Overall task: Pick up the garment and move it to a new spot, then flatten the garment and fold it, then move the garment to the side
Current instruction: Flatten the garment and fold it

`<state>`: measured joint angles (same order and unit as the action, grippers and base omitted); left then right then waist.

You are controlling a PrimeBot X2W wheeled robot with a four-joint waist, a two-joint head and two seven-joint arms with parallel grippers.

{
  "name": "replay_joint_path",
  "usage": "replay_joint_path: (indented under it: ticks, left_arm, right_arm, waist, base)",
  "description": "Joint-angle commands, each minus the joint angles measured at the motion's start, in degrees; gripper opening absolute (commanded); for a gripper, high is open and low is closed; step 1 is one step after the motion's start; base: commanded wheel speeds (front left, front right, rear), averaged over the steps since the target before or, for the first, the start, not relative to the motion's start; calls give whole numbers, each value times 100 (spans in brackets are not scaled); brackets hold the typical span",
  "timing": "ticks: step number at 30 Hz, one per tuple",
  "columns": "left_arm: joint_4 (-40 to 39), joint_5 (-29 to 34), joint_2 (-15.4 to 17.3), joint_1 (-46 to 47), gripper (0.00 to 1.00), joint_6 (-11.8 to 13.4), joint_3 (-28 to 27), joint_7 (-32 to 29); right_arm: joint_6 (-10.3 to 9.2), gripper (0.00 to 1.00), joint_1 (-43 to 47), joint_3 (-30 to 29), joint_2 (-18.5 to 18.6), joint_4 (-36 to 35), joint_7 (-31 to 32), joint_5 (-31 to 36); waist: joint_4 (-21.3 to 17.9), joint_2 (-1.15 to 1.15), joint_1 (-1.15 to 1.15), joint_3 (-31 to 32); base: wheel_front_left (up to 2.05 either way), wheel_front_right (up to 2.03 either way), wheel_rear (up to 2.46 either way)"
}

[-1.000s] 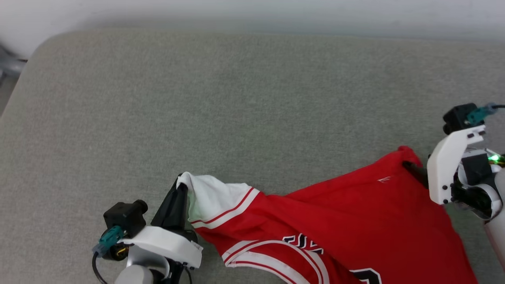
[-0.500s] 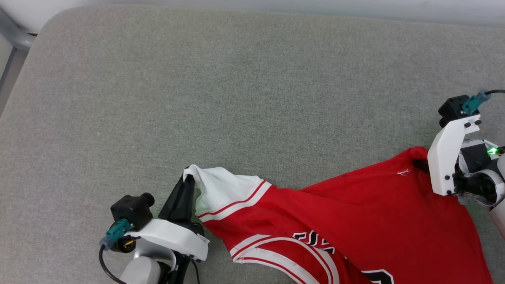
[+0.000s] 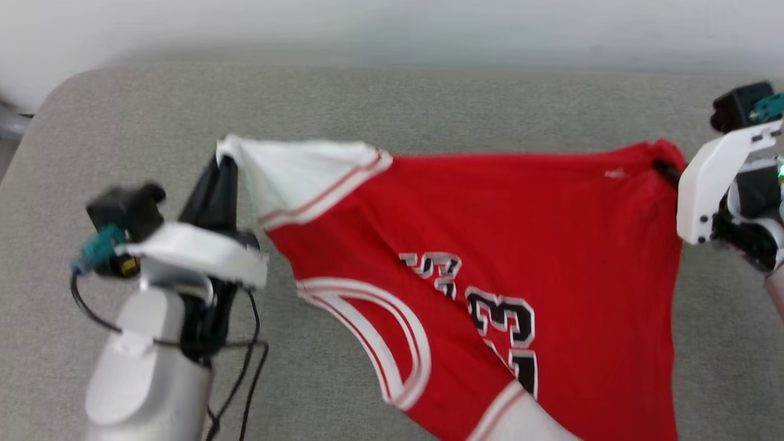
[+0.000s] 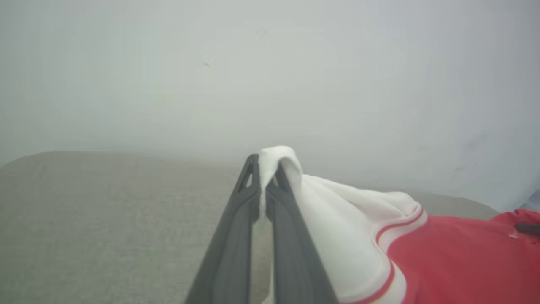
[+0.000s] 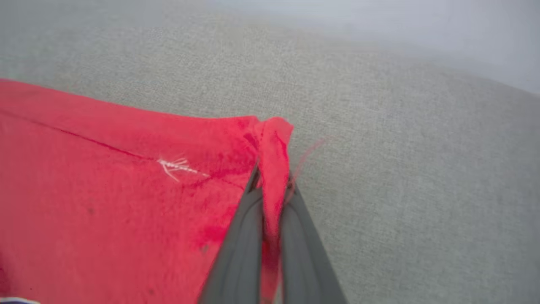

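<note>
- The garment (image 3: 490, 257) is off the grey cushioned surface (image 3: 429, 104) along its top edge, stretched between the two arms like washing on a line. The rest hangs down toward the robot.
- The left gripper (image 4: 265, 171) is pinched shut on the tip of the white sleeve (image 3: 294, 174). A small fold of cloth pokes up between the dark fingers.
- The right gripper (image 5: 270, 183) is clamped on a bunched red corner at the far end of that edge.
- To my eye this is the first step, the pick-up and carry to a new spot. The laying down, flattening, folding and moving aside all look undone.
- The cloth is not hanging square. A crease runs slantwise through the black-and-white number print (image 3: 502, 318), and the second sleeve at the bottom (image 3: 520, 416) looks turned over, so smoothing will be needed.
- A pale wall (image 3: 392, 24) stands just behind the cushion, which limits how far back the shirt can go.
- A loose black cable (image 3: 248, 361) dangles from the left arm, just beside the hanging cloth. It could snag.
</note>
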<state>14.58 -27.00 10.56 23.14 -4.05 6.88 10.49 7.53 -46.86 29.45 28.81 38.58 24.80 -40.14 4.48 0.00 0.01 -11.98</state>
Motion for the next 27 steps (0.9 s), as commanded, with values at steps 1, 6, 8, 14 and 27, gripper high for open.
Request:
replay_joint_path:
  ticks: [1,6,8,14,27]
  left_arm:
    - [56,-15,111,529,0,-41,-23,-168]
    - [636,61,305,1792,0,-90,36,-527]
    - [952,78,336,2316,0,-94,36,-552]
    - [1860,262,546,3892,0,-96,30,-399]
    - [3149,623,892,6750,0,-184,281,-141]
  right_arm:
    - [-8,0,-321,-154,-79,158,-198,180]
    - [-8,0,-984,-609,-270,516,-656,568]
    - [-9,0,-1312,-828,-322,632,-879,721]
    - [-10,0,-2325,-1391,-477,899,-1470,1294]
    - [-10,0,-4409,-1946,-868,1201,-2038,2294]
  waist:
    - [-120,0,-1,22]
    - [-255,0,-1,-109]
    - [-287,0,-1,-200]
    - [-390,0,-1,-586]
    - [-464,0,-1,-1877]
  base:
    - [0,0,0]
    - [0,0,0]
    - [0,0,0]
    - [0,0,0]
    - [0,0,0]
